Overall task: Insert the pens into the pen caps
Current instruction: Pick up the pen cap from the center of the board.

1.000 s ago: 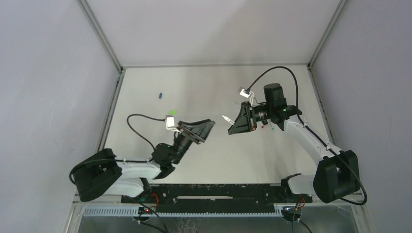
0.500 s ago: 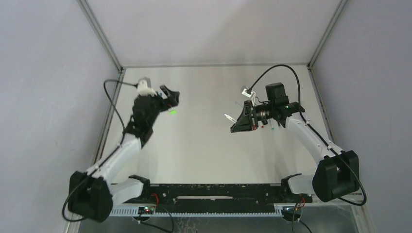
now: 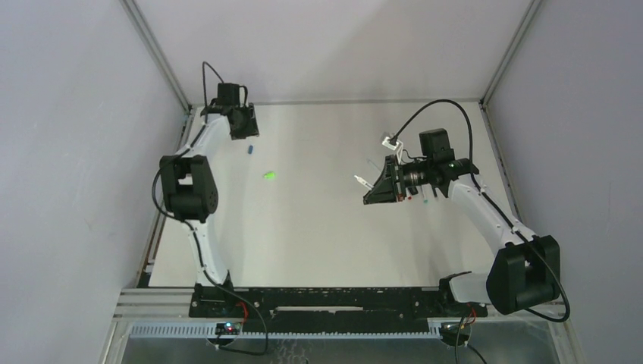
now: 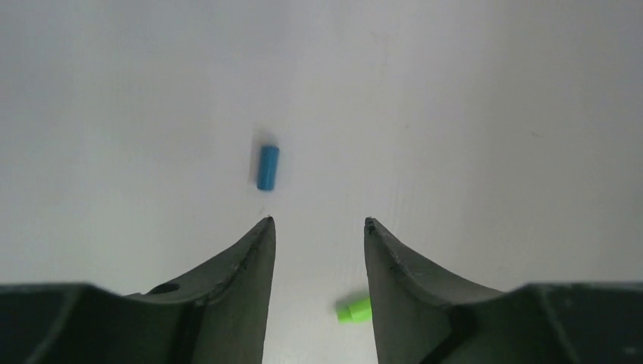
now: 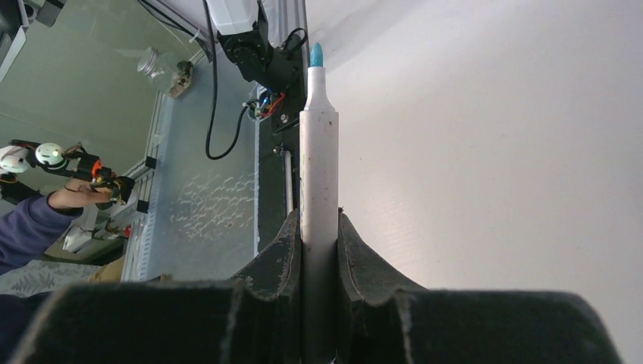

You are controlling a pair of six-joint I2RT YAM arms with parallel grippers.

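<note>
Spread wide at left tool [image 4: 317, 221], with blue cap [image 4: 267, 167] just upper-left of its tips; clamped round blue-tipped pen [image 5: 318, 152] at right tool [image 5: 319, 220].

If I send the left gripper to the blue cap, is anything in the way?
Nothing visible. The left gripper is open, and the blue cap lies on the table just beyond its fingertips, left of centre. The green cap lies behind the tips, out of the path.

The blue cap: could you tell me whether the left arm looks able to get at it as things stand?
Probably yes: the left gripper hangs open just short of the blue cap, with only bare table between them; the green cap sits well clear.
</note>
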